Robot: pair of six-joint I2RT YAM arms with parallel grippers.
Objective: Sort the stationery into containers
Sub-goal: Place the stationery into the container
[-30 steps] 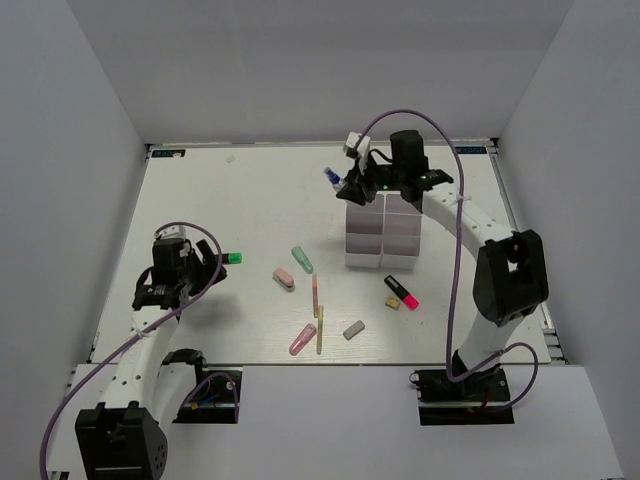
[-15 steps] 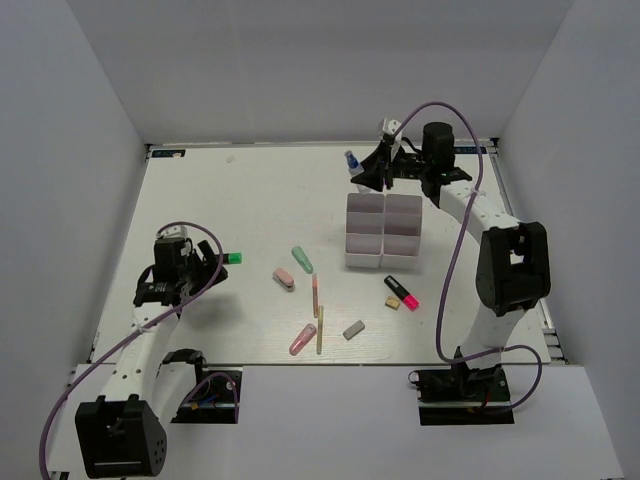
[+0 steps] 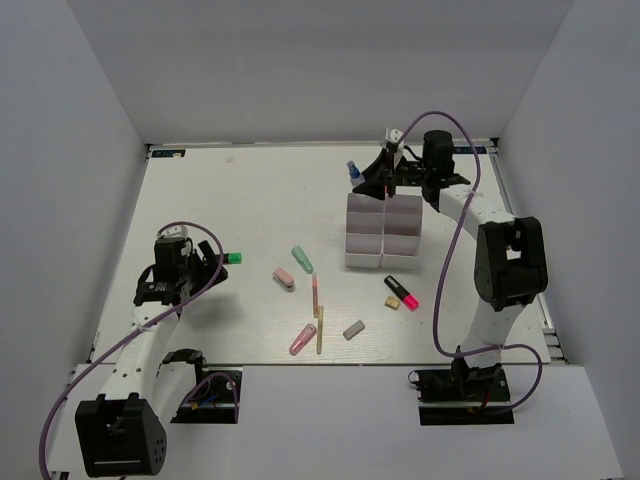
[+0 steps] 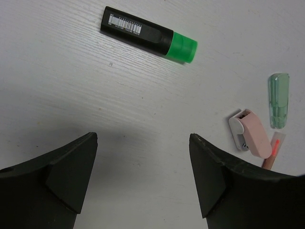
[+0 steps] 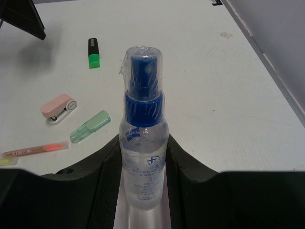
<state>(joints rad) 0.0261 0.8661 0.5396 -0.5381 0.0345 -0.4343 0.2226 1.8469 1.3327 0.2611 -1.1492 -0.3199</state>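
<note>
My right gripper [image 3: 366,181] [image 5: 143,179] is shut on the clear blue-capped tube [image 3: 353,170] [image 5: 143,143]. It holds the tube tilted at the far end of the white containers [image 3: 383,232], by the left far bin. My left gripper [image 3: 205,266] [image 4: 143,164] hovers open and holds nothing, just short of a black marker with a green cap [image 3: 232,258] [image 4: 148,34]. More stationery lies on the table: a clear green piece [image 3: 302,260] [image 4: 279,100], a pink piece [image 3: 284,278] [image 4: 250,133], a pink stick [image 3: 314,295], a yellow stick [image 3: 319,336] and a black-pink marker [image 3: 402,292].
A pink marker [image 3: 302,340], a grey eraser [image 3: 353,329] and a tan eraser [image 3: 393,304] lie near the front edge. White walls enclose the table on three sides. The right arm's purple cable [image 3: 455,230] loops beside the bins.
My right gripper has carried the tube to the right and farther back, then moved slightly toward the far end of the bins. The left arm has stayed still.
</note>
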